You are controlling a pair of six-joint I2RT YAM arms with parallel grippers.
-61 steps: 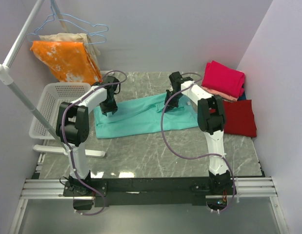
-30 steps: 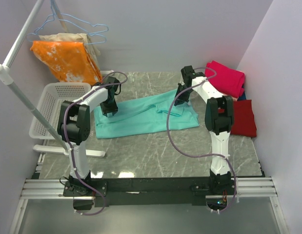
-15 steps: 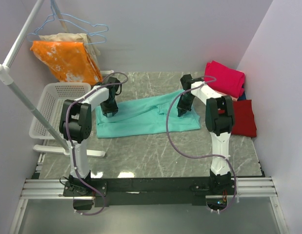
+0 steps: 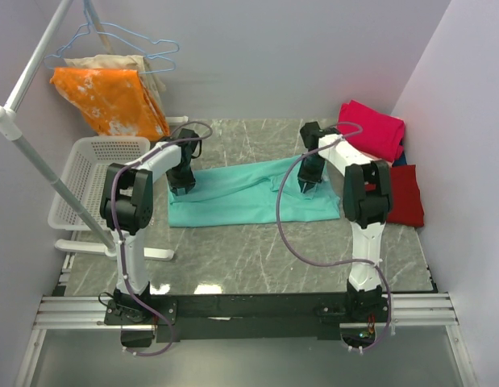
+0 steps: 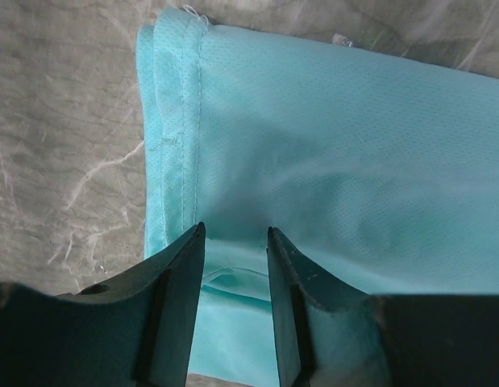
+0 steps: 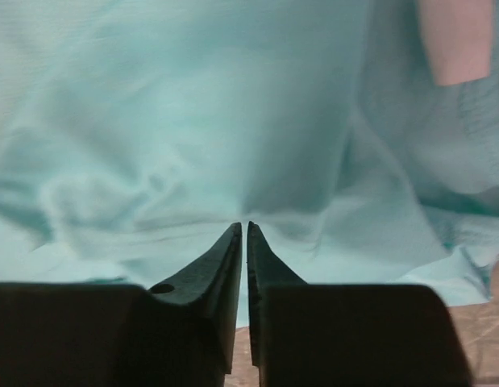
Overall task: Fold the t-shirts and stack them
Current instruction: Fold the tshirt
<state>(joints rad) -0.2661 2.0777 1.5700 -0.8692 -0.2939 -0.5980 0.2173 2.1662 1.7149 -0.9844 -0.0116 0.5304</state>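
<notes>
On the worktop (image 4: 233,258), left end effector (image 5: 234,230) part-open over the teal shirt (image 4: 233,197) hem; right end effector (image 6: 243,224) nearly together, tips on puckered cloth.

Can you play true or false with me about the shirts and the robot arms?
1. The teal shirt lies on the table. True.
2. The orange cloth lies on the table. False: it hangs up at the far left.
3. A pink shirt tops a pile at the far right. True.
4. The left gripper touches the pink shirt. False: it is at the teal shirt's left end.
5. The right gripper has its jaws wide open. False: they are nearly shut, pinching the teal shirt.
</notes>
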